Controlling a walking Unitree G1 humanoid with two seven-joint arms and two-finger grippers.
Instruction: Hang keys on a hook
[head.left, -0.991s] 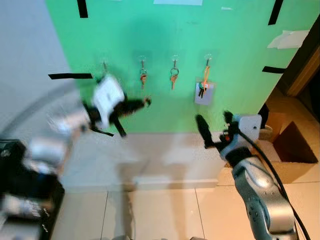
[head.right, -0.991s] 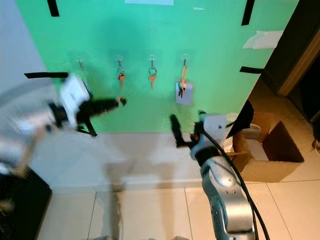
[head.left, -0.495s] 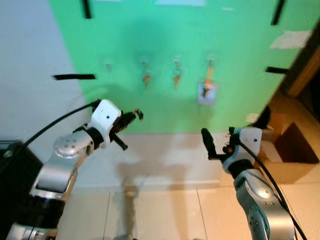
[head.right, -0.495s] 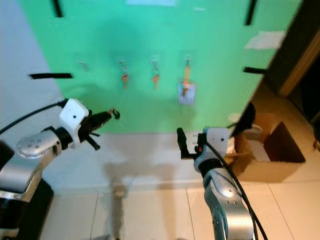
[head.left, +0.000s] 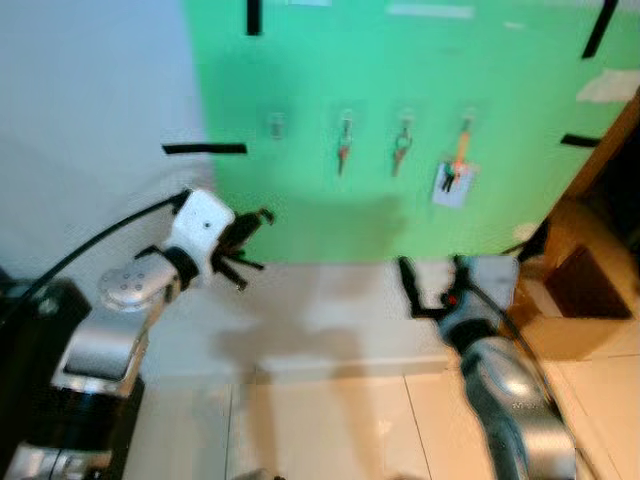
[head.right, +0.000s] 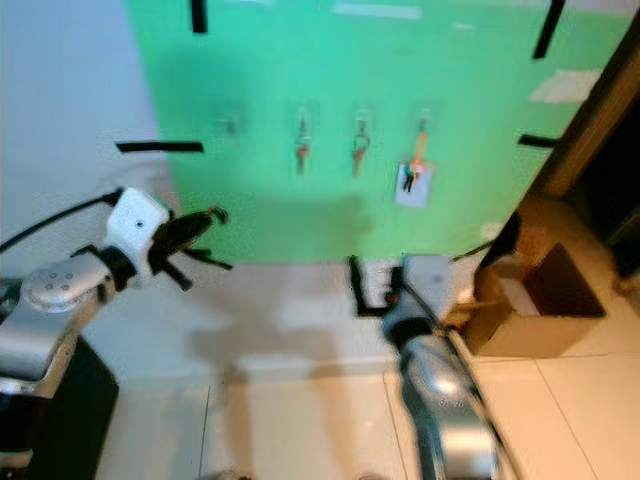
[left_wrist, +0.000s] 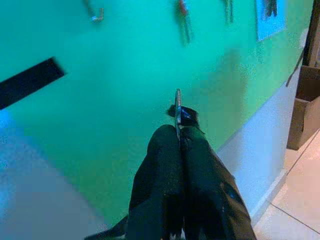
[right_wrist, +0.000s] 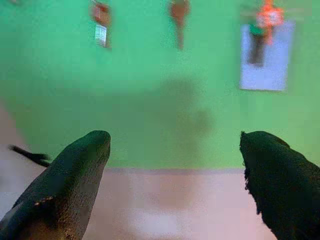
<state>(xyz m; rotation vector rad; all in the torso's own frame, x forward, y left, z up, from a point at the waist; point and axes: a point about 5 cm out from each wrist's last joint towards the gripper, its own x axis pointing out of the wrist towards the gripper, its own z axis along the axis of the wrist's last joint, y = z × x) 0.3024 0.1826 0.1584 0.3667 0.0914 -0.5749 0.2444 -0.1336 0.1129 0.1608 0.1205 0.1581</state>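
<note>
- Closest in, the right claw (head.right: 368, 290) hangs low in front of the pale skirting strip of the wall, its two black fingers (right_wrist: 75, 185) spread wide with nothing between them.
- Off to the robot's left, the left claw (head.left: 252, 225) is raised at mid-wall height, fingers pressed tight together on a key (left_wrist: 178, 111), whose thin metal edge pokes out past the fingertips in the left wrist view.
- That key sits below and a little left of the empty hook (head.left: 277, 124), well short of it, not hung.
- Beyond the claws is the green wall panel (head.left: 330, 210), with a black tape strip (head.left: 204, 149) at its left edge.
- Along the panel runs a row of hooks: the bare one, then a red-tagged key set (head.left: 343, 150), a second key set (head.left: 401, 150), and an orange-strapped bunch with a pale card (head.left: 453, 180).
- Far right, a cardboard box (head.right: 540, 300) stands on the tiled floor (head.left: 320, 420).
</note>
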